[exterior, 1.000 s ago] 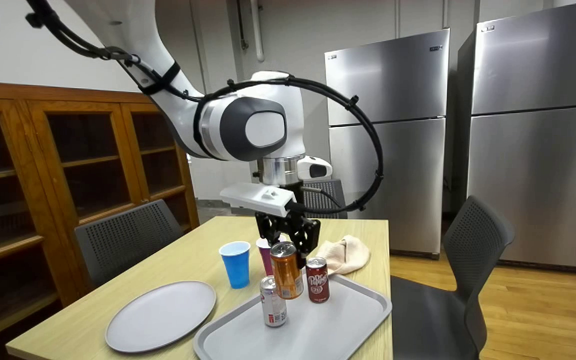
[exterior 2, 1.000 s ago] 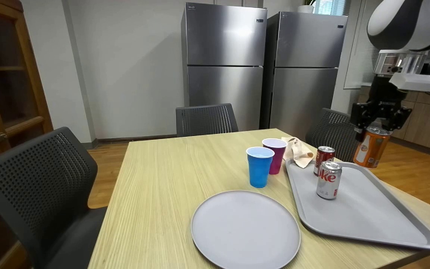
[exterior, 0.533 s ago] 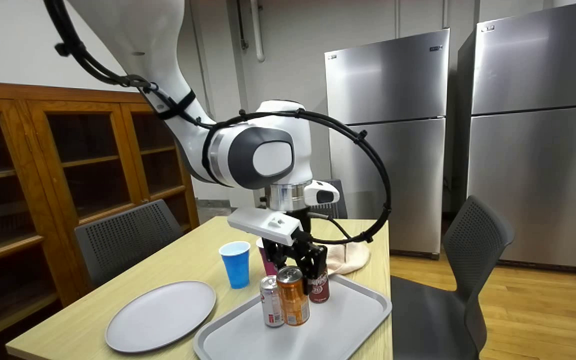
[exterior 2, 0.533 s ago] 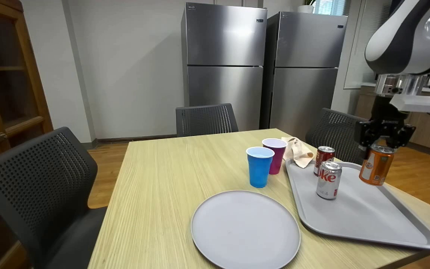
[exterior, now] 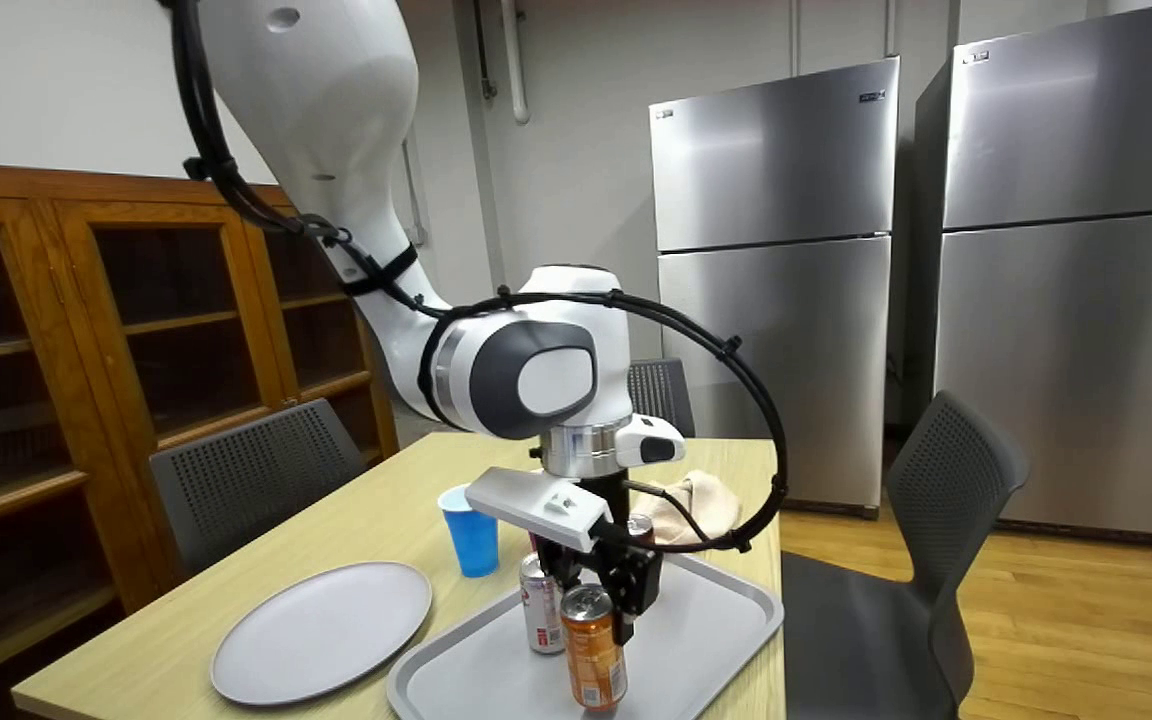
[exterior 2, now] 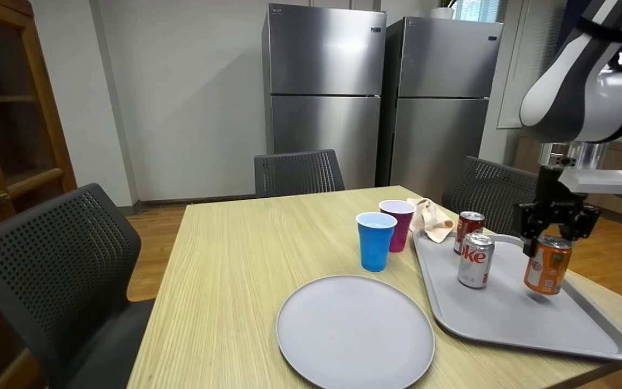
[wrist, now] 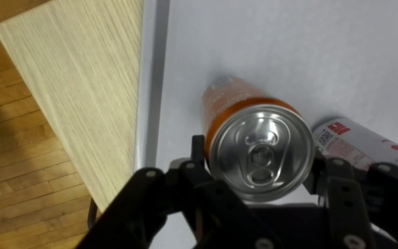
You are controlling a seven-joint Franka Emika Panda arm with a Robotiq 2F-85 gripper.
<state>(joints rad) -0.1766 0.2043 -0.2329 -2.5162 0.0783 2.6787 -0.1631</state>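
Holding an orange can [exterior 2: 548, 270] — silver can [exterior 2: 475, 265] nearby (reading "oke") — the claw [wrist: 256, 160] hovers.

A white Franka Panda arm [exterior: 398, 325] angles down from the upper left of an exterior view, its bulky wrist [exterior: 541, 380] bent so that the black gripper [wrist: 257, 159] points downward. Its two fingers [wrist: 197, 148] stand partway apart, clamped in a grip.

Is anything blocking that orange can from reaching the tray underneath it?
Nothing visible does. The hand holds the orange can over the tray, seemingly just off it, and no other thing shows between the two. The silver can stands on the tray to one side, not beneath.
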